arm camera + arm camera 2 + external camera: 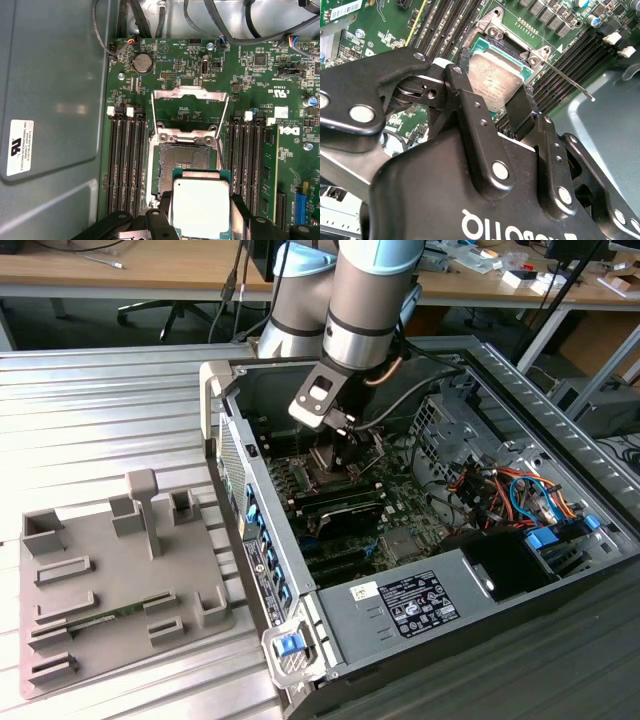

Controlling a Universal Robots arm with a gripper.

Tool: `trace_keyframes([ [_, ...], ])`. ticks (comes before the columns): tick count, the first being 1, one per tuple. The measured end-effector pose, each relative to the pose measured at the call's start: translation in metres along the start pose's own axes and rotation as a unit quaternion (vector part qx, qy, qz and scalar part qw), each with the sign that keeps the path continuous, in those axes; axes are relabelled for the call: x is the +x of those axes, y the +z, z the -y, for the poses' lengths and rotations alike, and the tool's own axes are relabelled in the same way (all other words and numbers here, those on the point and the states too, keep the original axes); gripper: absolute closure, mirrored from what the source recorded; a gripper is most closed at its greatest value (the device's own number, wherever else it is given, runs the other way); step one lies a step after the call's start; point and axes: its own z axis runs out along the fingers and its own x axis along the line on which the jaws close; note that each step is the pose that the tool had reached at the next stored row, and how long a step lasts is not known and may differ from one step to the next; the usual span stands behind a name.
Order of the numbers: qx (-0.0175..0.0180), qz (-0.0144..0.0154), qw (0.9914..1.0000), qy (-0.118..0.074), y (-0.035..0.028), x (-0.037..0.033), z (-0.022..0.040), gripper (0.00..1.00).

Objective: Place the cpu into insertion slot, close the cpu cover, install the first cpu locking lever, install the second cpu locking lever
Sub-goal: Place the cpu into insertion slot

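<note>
exterior view, arm: gripper [345, 452] low inside the computer case [232, 465], over the motherboard [400, 530].
second wrist view, grip: fingers [465, 102] clamped on two opposite edges of the cpu [495, 77], grey metal top facing the camera.
first wrist view, cpu: cpu [201, 207] held clear above the board, not seated.
first wrist view, slot: insertion slot [184, 160] bare, just beyond the cpu's leading edge. The cpu overlaps its near corner and sits a little off to one side.
first wrist view, cover: cpu cover [190, 92] swung open on the slot's far side, away from the gripper.
key relation: the slot looks to lie ahead of and below the held cpu, edges roughly parallel.
</note>
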Motion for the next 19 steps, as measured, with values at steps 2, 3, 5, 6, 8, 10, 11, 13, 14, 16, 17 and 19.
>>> trace_keyframes([
  [2,0.0000,0.0002,1.00000,0.000,0.0006,0.0002,-0.0002,0.46],
  [3,0.0000,0.0005,1.00000,0.000,0.0008,0.0003,-0.0004,0.46],
  [5,0.0000,0.0005,1.00000,0.000,0.0012,0.0004,-0.0008,0.46],
  [6,0.0000,0.0004,1.00000,0.000,0.0014,0.0006,-0.0012,0.46],
  [8,0.0000,0.0004,1.00000,0.000,0.0017,0.0008,-0.0018,0.46],
  [10,0.0000,0.0005,1.00000,0.000,0.0022,0.0010,-0.0026,0.46],
  [11,0.0000,0.0005,1.00000,0.000,0.0024,0.0010,-0.0029,0.46],
  [13,0.0001,0.0006,1.00000,0.000,0.0027,0.0011,-0.0032,0.46],
  [14,0.0001,0.0006,1.00000,0.000,0.0028,0.0011,-0.0033,0.46],
  [16,0.0000,0.0005,1.00000,-0.001,0.0030,0.0010,-0.0033,0.46],
  [17,0.0000,0.0004,0.99999,-0.004,0.0030,0.0011,-0.0033,0.46],
  [19,-0.0004,-0.0004,0.99986,-0.017,0.0031,0.0011,-0.0034,0.46],
])
